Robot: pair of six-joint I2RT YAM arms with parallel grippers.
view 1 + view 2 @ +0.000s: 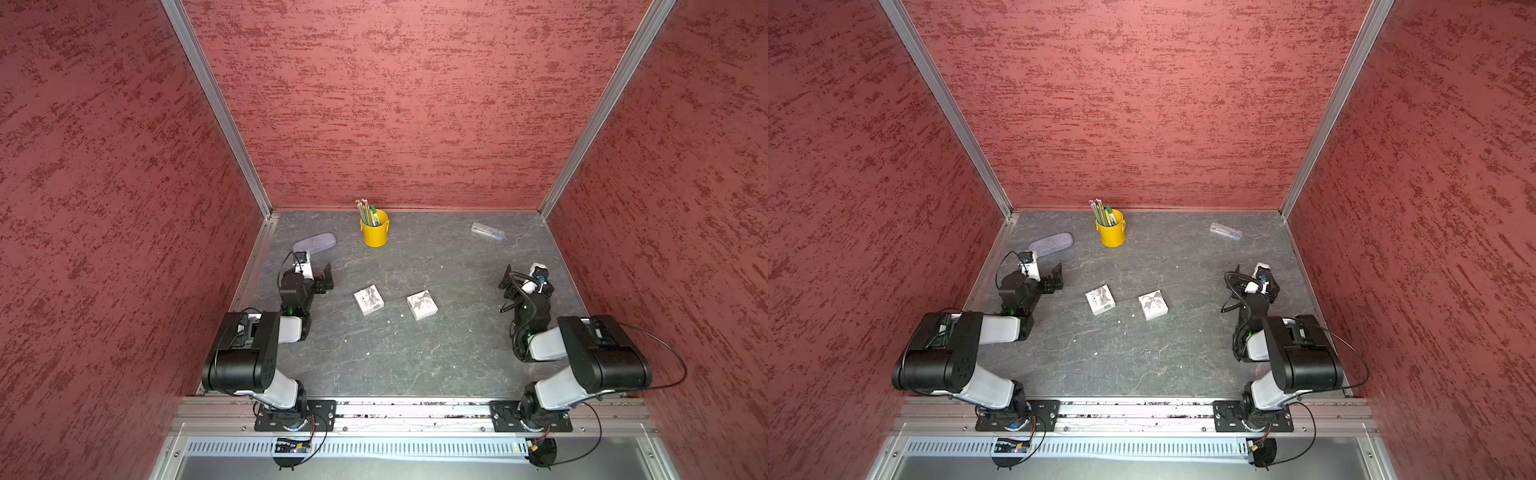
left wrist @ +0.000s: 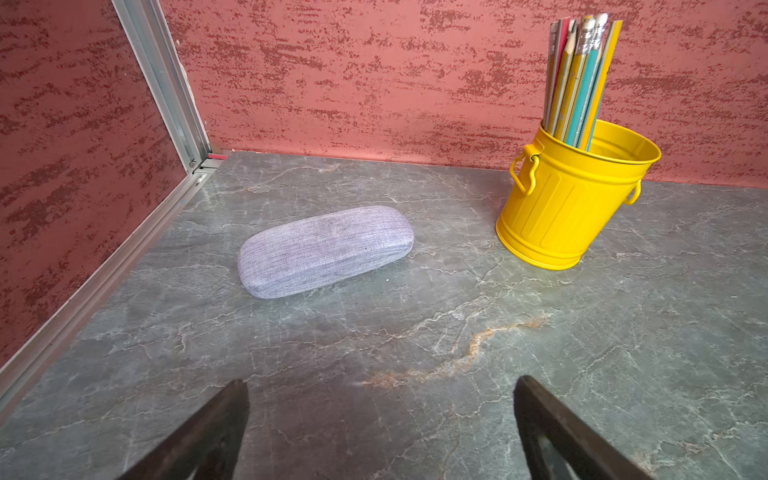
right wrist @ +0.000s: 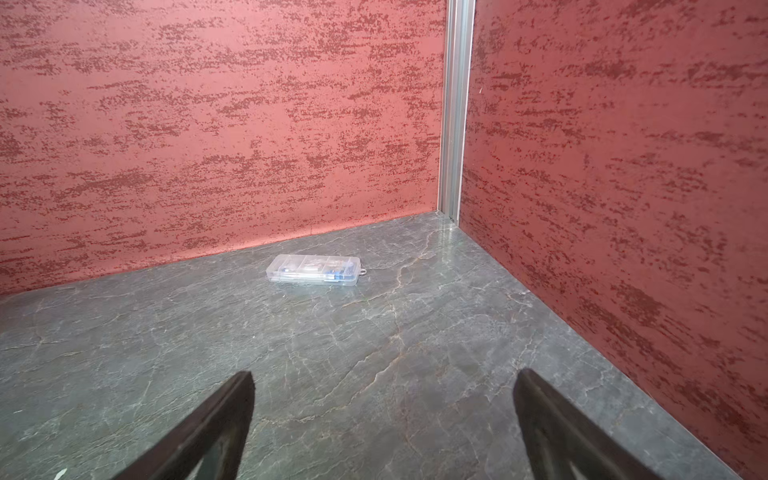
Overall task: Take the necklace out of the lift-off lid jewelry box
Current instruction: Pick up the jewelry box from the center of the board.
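Showing the cell from the near rail outward. The left gripper (image 2: 380, 384) and right gripper (image 3: 384, 378) were poised above the grey marbled tabletop (image 1: 415, 365), jaws spread and gripping nothing. Between them, at mid-table, lay two small white square cardboard pieces printed with grey bows, the left piece (image 1: 368, 299) and the right piece (image 1: 422, 304), set apart. Lid and base could not be distinguished, nor the necklace made out. Beyond stood a grey fabric spectacle case (image 2: 326, 251), a yellow metal pail (image 2: 569, 199) of pencils (image 2: 582, 75), and, far right, a clear plastic compartment case (image 3: 313, 270).
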